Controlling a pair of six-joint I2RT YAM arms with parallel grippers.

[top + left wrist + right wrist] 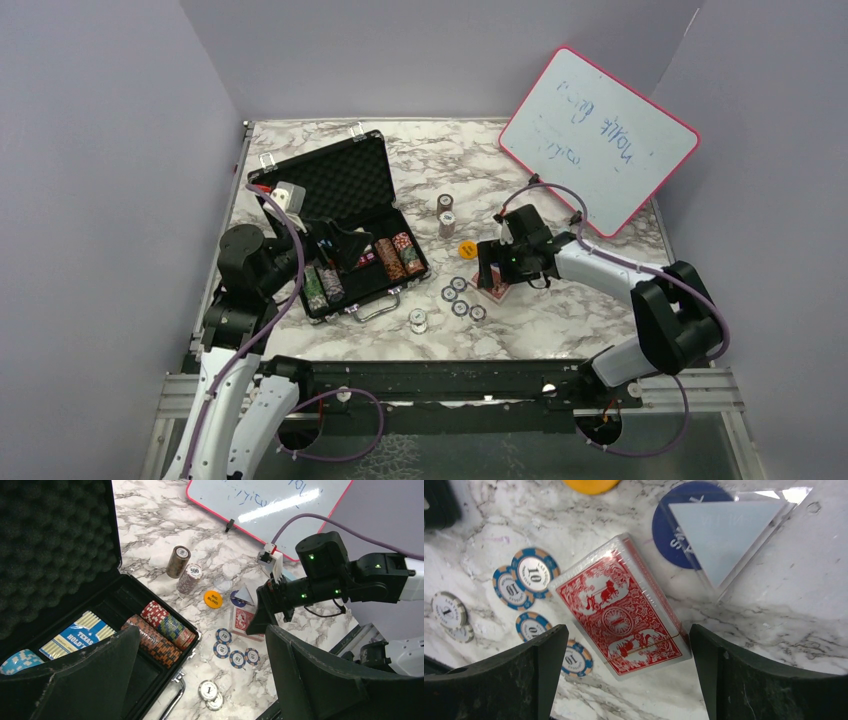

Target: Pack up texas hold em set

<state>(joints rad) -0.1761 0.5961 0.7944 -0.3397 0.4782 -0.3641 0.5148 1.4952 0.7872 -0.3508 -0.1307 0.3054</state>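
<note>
Briefcase (345, 262) is black and open, by the left edge of the marble table (560, 330). Lid is up showing egg-crate foam (335, 180), silver handle (378, 308) faces the near edge. Inside: chip rows (165, 630) on their sides in red, orange, green and blue-white, plus a blue-and-yellow "Texas Hold'em" box (77, 635). Card deck (621, 607) is red-backed, in clear wrap, flat on the table around the middle, toward the right. Orange button (213, 599) reads "Big Blind" and sits just beyond the deck.

Left gripper (202, 630) hovers over the case, fingers spread, holding nothing. It covers part of the tray, so the row count inside is unclear. Right gripper (626, 630) is spread wide with the deck between its fingers; can't tell if they touch it. Whiteboard (598, 140) is at the far right corner, writing unreadable.

Counts on the table:
- two upright chip stacks (446, 215)
- four loose blue "10" chips (237, 659)
- two overlapping white chips (209, 690)
- one blue disc (666, 530), partly under a clear triangular piece (724, 535)
</note>
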